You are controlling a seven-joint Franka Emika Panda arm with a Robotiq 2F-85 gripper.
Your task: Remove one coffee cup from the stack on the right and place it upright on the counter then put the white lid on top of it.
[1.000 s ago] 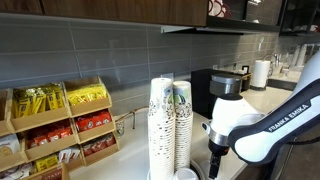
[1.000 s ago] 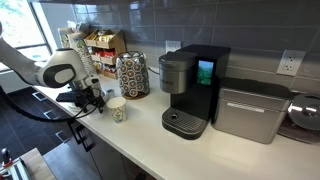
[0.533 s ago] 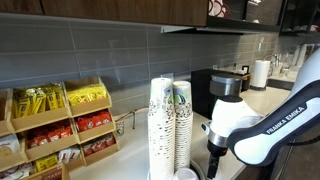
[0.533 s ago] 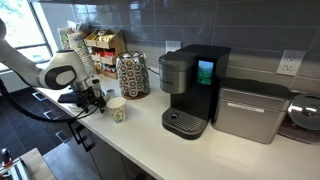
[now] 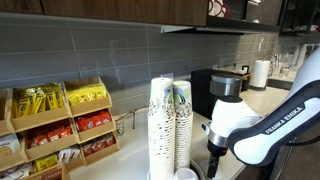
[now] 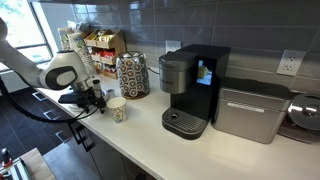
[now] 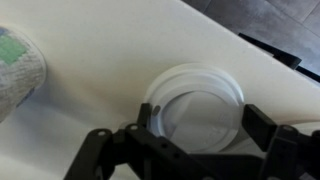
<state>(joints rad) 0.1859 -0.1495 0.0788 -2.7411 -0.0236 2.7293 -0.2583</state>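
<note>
- White lid (image 7: 196, 95) lies flat on the counter (image 7: 100, 50), not on the coffee cup (image 6: 117, 109).
- Cup stands upright near it.
- End effector (image 7: 200, 128) sits low over the lid, jaws wide, straddling its rim.
- Stack (image 5: 182, 122) stands upright.

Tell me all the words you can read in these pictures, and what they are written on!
"FRANKA EMIKA": on the robot arm.
Snack packets: the print is too small to read.
Coffee machine screen: it glows blue but is too blurred to read.
Stack of cups: it has green print, but no words can be made out.
</note>
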